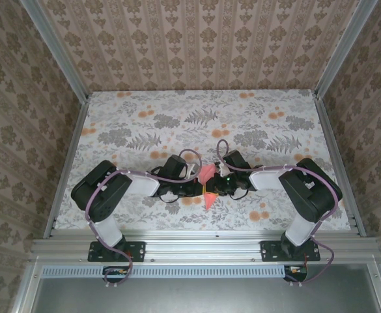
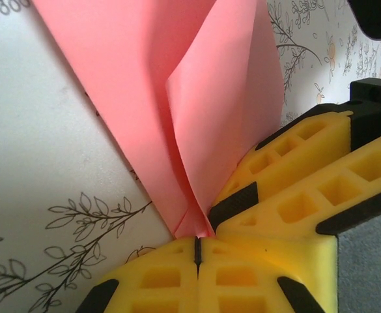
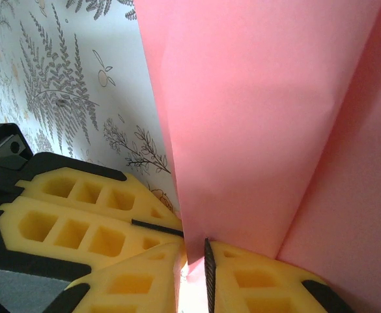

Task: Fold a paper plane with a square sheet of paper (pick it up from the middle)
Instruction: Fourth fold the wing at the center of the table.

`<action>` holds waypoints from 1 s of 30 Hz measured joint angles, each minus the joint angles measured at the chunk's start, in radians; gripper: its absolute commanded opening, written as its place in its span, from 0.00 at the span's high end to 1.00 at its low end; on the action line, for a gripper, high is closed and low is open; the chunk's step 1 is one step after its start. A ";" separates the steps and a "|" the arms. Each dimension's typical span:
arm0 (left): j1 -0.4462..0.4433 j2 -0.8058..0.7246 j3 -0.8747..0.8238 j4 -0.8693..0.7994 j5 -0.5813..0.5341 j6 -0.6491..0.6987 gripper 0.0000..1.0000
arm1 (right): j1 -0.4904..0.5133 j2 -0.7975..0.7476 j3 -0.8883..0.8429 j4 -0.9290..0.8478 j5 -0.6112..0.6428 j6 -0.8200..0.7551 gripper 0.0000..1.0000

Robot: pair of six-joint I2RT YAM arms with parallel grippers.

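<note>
We find the square sheet of paper (image 1: pixel 207 175) already creased into a narrow, partly folded shape. It stands on edge rather than lying flat, toward 6 o'clock from the middle of the flower-printed worktop (image 1: pixel 144 117). The two arms meet at it, one from 9 o'clock and the other from 3 o'clock.

The left end effector (image 2: pixel 197 246) is fully closed. In its wrist view, its yellow pads meet along a hairline, and the pink layers run down into that seam at their lower point. We judge this pinch to be the working one: it moves along the fold at the corner while the other arm stays still.

The right end effector (image 3: pixel 194 261) is narrow. In its own wrist view, the sheet drops into a thin slit between its pads, with a sliver of light beside it. We cannot tell whether those pads are pressing the paper or only bracketing it.

The two sets of fingers sit just beside each other, almost touching, at the same low edge of the sheet. That placement suits pressing or running a crease: one side stays still at the paper and the other works right next to it, where thin paper buckles least. Above the fingers the flaps fan open towards 12 o'clock, so we judge the plane to be only part-way folded.
</note>
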 measured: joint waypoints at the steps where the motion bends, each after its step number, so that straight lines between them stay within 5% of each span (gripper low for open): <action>1: 0.003 -0.002 -0.001 0.000 -0.003 0.000 0.97 | 0.000 0.000 0.000 0.000 0.000 0.000 0.78; 16: 0.078 -0.060 -0.018 -0.001 -0.037 -0.044 0.67 | 0.000 0.000 -0.011 0.023 -0.005 -0.012 0.77; 30: 0.075 -0.043 0.054 -0.004 -0.014 -0.050 0.62 | -0.001 0.000 -0.014 0.025 -0.016 -0.064 0.76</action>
